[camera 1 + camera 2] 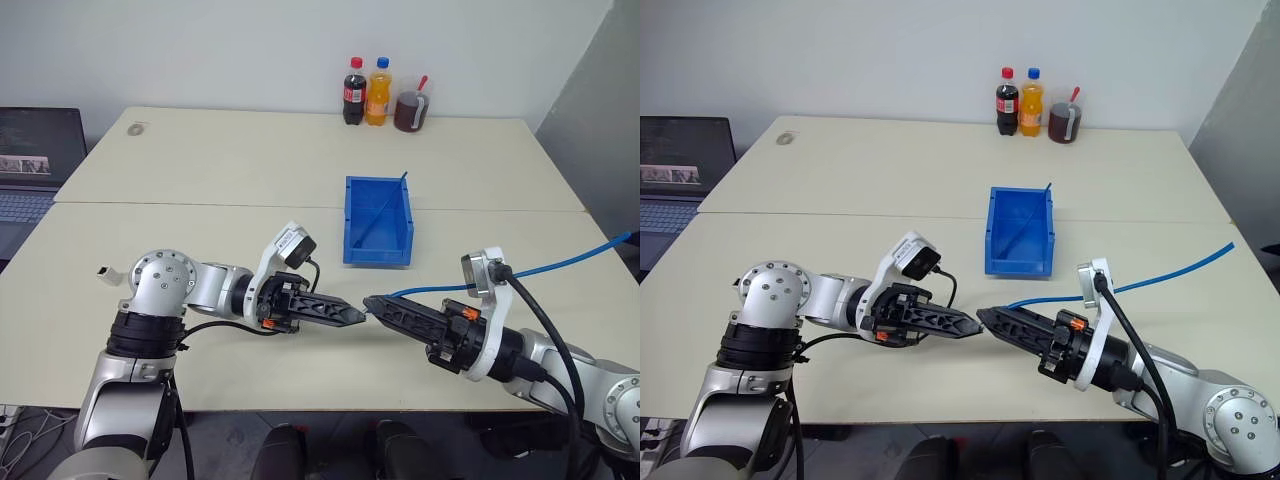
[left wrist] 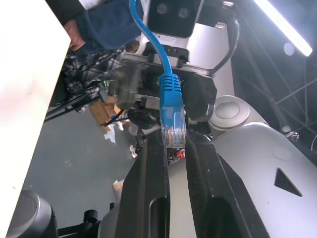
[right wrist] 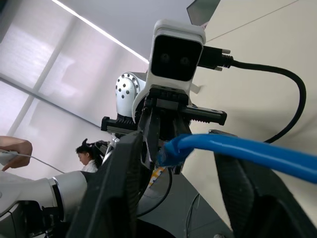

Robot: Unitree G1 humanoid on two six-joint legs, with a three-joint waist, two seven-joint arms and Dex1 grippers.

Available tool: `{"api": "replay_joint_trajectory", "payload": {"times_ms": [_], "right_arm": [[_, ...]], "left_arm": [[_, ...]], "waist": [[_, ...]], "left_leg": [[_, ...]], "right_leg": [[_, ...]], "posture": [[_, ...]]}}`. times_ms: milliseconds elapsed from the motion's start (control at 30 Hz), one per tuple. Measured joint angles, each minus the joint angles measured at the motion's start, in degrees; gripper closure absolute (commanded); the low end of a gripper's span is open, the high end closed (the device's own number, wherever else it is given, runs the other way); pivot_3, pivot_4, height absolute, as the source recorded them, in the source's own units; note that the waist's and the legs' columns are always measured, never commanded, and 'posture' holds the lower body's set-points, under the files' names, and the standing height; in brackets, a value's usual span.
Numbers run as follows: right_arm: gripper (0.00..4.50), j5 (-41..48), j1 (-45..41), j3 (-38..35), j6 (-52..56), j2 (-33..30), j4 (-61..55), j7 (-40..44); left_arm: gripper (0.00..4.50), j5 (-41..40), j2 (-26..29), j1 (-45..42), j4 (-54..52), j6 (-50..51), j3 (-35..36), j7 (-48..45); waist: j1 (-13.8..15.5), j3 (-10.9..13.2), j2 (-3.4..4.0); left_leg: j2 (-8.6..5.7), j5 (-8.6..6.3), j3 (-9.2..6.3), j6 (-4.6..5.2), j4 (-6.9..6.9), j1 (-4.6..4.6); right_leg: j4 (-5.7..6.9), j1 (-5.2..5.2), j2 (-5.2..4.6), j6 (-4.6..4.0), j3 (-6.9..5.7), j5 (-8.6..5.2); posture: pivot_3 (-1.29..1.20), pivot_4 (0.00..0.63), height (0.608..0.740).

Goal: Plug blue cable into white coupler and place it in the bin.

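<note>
Bright blue rectangular plastic bin (image 1: 378,222) standing nearly empty on the pale table (image 1: 200,170). Long thin blue cable (image 1: 560,262) trailing to right gripper (image 1: 372,304), plug between parted fingers. Left gripper (image 1: 358,316) pressed shut tip-to-tip against it; white coupler lying beside left arm. Mating, binning still ahead.

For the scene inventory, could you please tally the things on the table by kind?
Bottles: 2 (cola bottle, orange soda bottle)
Jug of dark drink: 1
Blue bin: 1
Blue cable: 1
Tape roll: 1
White coupler: 1
Total: 7
</note>
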Motion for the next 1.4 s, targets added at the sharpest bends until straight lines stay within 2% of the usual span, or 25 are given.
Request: {"api": "replay_joint_trajectory", "payload": {"times_ms": [167, 433, 500, 600, 800, 900, 1000, 1100, 1133, 1233, 1267, 1367, 1400], "right_arm": [[4.16, 0.28, 0.21, -0.24, 0.33, -0.42, 0.40, 0.38], [4.31, 1.15, 1.32, -0.75, 0.40, -1.27, 0.40, 1.19], [4.31, 1.15, 1.30, -0.80, 0.40, -1.36, 0.41, 1.22], [4.31, 1.15, 1.17, -0.26, 0.88, -1.57, 0.43, 1.12], [4.31, 1.08, -0.63, -0.55, 0.97, -1.64, 2.00, 1.06], [4.31, 0.47, -1.37, -0.84, 1.60, -1.70, 4.24, 1.96], [4.31, -0.97, -3.37, -1.31, 2.76, -1.72, 7.30, 3.72], [4.31, -2.54, -5.44, -1.52, 4.34, -1.62, 10.44, 6.00], [4.31, -3.56, -6.60, -1.38, 5.22, -1.43, 11.90, 7.16], [4.31, -5.10, -9.31, -1.14, 6.71, -0.60, 15.17, 9.29], [4.31, -6.37, -11.66, -0.62, 8.06, 0.30, 17.56, 10.94], [4.31, -8.39, -14.32, 0.05, 9.84, 1.66, 20.98, 13.23], [4.31, -9.30, -15.55, 0.19, 10.83, 2.36, 22.49, 14.28]], "left_arm": [[4.31, -1.26, -0.61, 0.13, 0.55, 0.01, 0.14, 1.86], [4.31, -3.40, -1.93, 1.60, -0.04, -0.32, 1.21, 5.00], [3.61, -3.04, -2.04, 2.61, -1.77, -1.50, 1.82, 5.21], [3.15, -1.22, -1.81, 3.37, -3.92, -3.89, 2.14, 4.66], [1.87, 10.26, 8.98, 7.66, -13.26, -13.69, -1.48, -8.90], [1.26, 15.90, 12.19, 11.66, -16.82, -19.52, -3.18, -12.81], [0.68, 22.35, 13.65, 16.39, -20.39, -27.23, -2.90, -12.60], [0.08, 28.34, 11.44, 20.46, -21.73, -33.29, -0.03, -5.53], [0.02, 30.47, 8.99, 21.82, -22.45, -35.02, 2.77, 0.19], [0.02, 37.44, 3.84, 23.73, -24.26, -37.75, 6.23, 14.46], [0.02, 43.07, -0.14, 26.03, -26.60, -38.79, 8.50, 24.46], [0.02, 51.90, -2.97, 28.75, -28.66, -40.58, 8.14, 36.37], [0.02, 55.57, -5.82, 29.53, -29.30, -41.36, 8.79, 41.82]], "waist": [[0.01, 0.00, 0.00], [-0.02, 0.00, 0.00], [-0.02, 0.00, 0.00], [0.04, 0.00, 0.00], [-0.11, -0.02, 0.04], [-0.06, -0.02, 0.04], [0.02, -0.01, 0.04], [0.09, -0.01, 0.04], [0.10, -0.01, 0.03], [0.11, 0.00, 0.01], [-0.03, -0.03, 0.03], [-0.02, -0.01, -0.04], [0.07, -0.02, -0.02]], "left_leg": [[0.00, 0.00, 0.02, 0.00, 0.00, 0.00], [0.00, 0.00, 0.00, 0.00, 0.00, 0.00], [0.00, 0.00, 0.01, 0.00, 0.00, 0.00], [0.00, 0.00, 0.01, 0.00, 0.00, 0.00], [0.01, 0.00, 0.09, 0.00, -0.06, 0.08], [0.01, 0.00, 0.13, 0.00, -0.07, 0.07], [0.03, 0.00, 0.18, 0.00, -0.06, 0.08], [0.05, 0.00, 0.15, 0.00, -0.05, 0.06], [0.07, 0.00, 0.13, 0.00, -0.03, 0.05], [0.04, 0.00, 0.12, 0.00, -0.02, 0.00], [0.09, 0.00, 0.17, 0.00, -0.03, 0.03], [0.04, -0.01, 0.15, 0.00, -0.04, -0.02], [0.04, -0.01, 0.18, 0.00, -0.04, -0.01]], "right_leg": [[0.00, 0.00, 0.00, 0.00, 0.00, 0.00], [0.01, 0.00, 0.00, -0.01, 0.01, 0.00], [0.00, 0.00, 0.00, -0.01, 0.03, 0.00], [0.00, 0.00, 0.00, -0.01, 0.03, 0.00], [-0.02, -0.01, 0.01, -0.08, 0.11, 0.00], [-0.05, -0.01, -0.04, -0.10, 0.15, 0.01], [-0.07, -0.01, -0.10, -0.09, 0.19, 0.01], [-0.07, -0.01, -0.11, -0.08, 0.16, 0.01], [-0.07, 0.00, -0.12, -0.07, 0.15, 0.01], [-0.08, 0.00, -0.14, -0.04, 0.15, 0.05], [-0.11, 0.01, -0.17, -0.06, 0.22, 0.12], [-0.12, -0.02, -0.15, -0.17, 0.20, 0.22], [-0.12, -0.02, -0.16, -0.18, 0.21, 0.22]], "posture": [[0.00, 0.150, 0.740], [0.00, 0.150, 0.740], [0.00, 0.150, 0.740], [0.00, 0.150, 0.740], [0.00, 0.150, 0.740], [0.00, 0.150, 0.740], [0.00, 0.150, 0.740], [0.00, 0.150, 0.740], [0.00, 0.150, 0.740], [0.00, 0.150, 0.740], [0.00, 0.150, 0.740], [0.00, 0.150, 0.740], [0.00, 0.150, 0.740]]}}
